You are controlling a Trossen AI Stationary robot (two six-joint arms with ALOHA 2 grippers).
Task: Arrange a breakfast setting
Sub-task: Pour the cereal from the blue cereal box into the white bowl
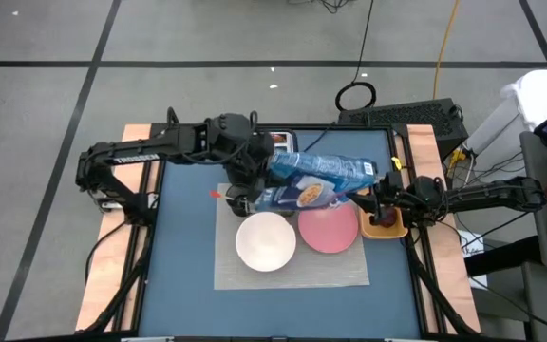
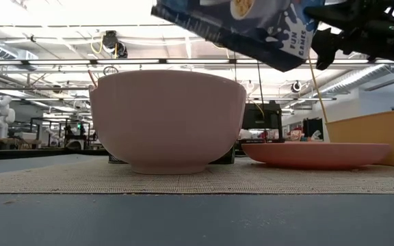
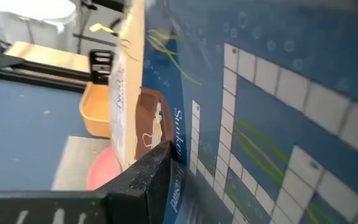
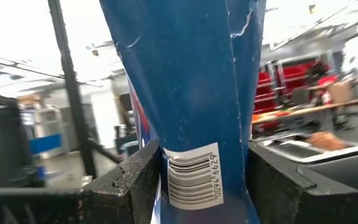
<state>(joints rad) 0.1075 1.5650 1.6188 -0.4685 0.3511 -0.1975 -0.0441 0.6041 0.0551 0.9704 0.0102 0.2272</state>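
We hold the blue cereal box (image 1: 316,180) aloft at twelve o'clock of the white bowl (image 1: 266,241), left gripper (image 1: 251,195) and right gripper (image 1: 367,195) both clamping its narrow ends; light, crushable cardboard, we judge.

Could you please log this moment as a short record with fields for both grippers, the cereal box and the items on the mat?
left gripper: shut on one end of the blue cereal box
right gripper: shut on the box's other end
cereal box: held off the table, lying sideways, tilted above the bowl and plate
grey mat: flat on the table
white bowl: upright on the mat
pink plate: on the mat beside the bowl
orange tray: beside the mat, below the right gripper
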